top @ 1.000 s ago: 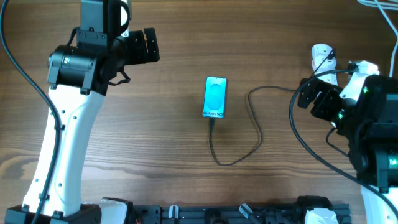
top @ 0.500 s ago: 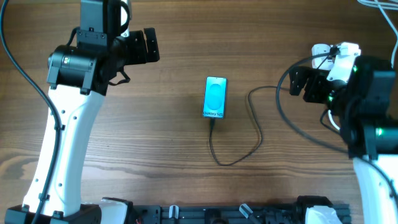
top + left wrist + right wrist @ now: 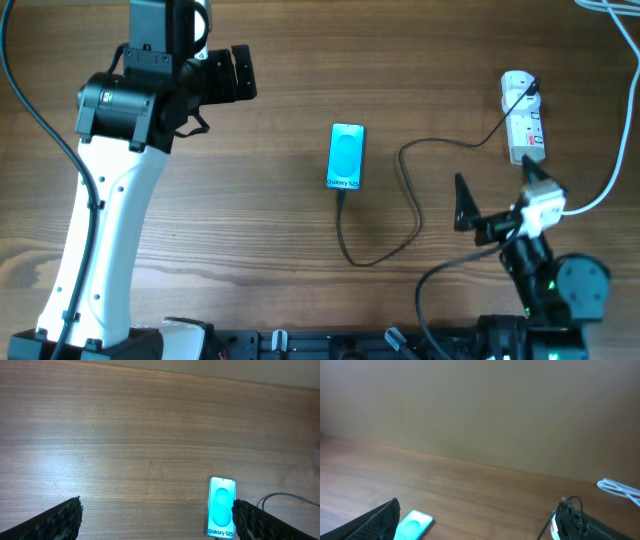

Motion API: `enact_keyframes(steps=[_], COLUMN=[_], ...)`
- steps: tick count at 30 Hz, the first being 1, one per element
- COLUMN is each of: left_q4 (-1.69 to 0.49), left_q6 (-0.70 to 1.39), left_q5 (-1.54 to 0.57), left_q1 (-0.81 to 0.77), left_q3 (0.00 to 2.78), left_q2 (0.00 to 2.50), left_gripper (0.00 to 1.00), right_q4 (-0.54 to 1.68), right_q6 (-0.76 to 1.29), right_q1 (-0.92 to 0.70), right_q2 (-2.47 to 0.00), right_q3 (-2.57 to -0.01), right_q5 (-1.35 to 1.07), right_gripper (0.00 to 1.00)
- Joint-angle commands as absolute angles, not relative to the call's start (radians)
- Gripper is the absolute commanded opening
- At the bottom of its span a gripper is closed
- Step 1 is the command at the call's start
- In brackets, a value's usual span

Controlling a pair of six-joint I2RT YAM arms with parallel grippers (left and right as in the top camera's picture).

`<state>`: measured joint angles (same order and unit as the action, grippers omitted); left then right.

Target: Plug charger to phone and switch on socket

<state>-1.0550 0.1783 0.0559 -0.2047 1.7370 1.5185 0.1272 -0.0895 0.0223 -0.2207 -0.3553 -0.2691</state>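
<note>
Three views, one moment.

**Overhead.** The phone (image 3: 347,156) lies screen-up at mid-table. The charger (image 3: 413,215), a thin black cable, meets the phone's near edge, loops right and runs to the socket (image 3: 525,125) at far right, where its plug (image 3: 531,88) sits at the far end. The connector looks seated, though it is too small to confirm, and the switch position cannot be read. A thick white cord (image 3: 605,190) curves from the socket toward the right edge of the wooden table (image 3: 300,280).

**Left wrist.** The left gripper (image 3: 157,520) has its jaws wide apart and empty. It is over the far-left table, with the phone (image 3: 221,507) near its right finger.

**Right wrist.** The right gripper (image 3: 480,527) also has its jaws spread and holds nothing. The phone (image 3: 415,525) shows low at left.

**Handling (judged).**
- The cable is probably limp and light, so it is best held at the stiff connector body.
- The phone is smooth and liable to slide on the wood.
- The socket is light and may shift under a push on its switch.
- The white cord and plug crowd the approach to the socket.
</note>
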Motion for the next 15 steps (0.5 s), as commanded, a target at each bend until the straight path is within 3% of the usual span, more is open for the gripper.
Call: enact_keyframes(steps=[1,15], left_q4=[-1.053,-1.053], left_q6=[0.188,0.188], left_q5=[0.069,0.069], left_q1=[-0.203,-0.203], left_q3=[1.732,1.732], left_q2=[1.515,1.515], left_gripper=[1.00,1.00], right_q4=[0.116,-0.049], right_q6=[-0.138,-0.046], right_q1=[0.021,0.021], right_q2=[-0.108,-0.003], right_q3=[-0.286,-0.072], right_q5=[-0.254,-0.116], right_gripper=[1.00,1.00])
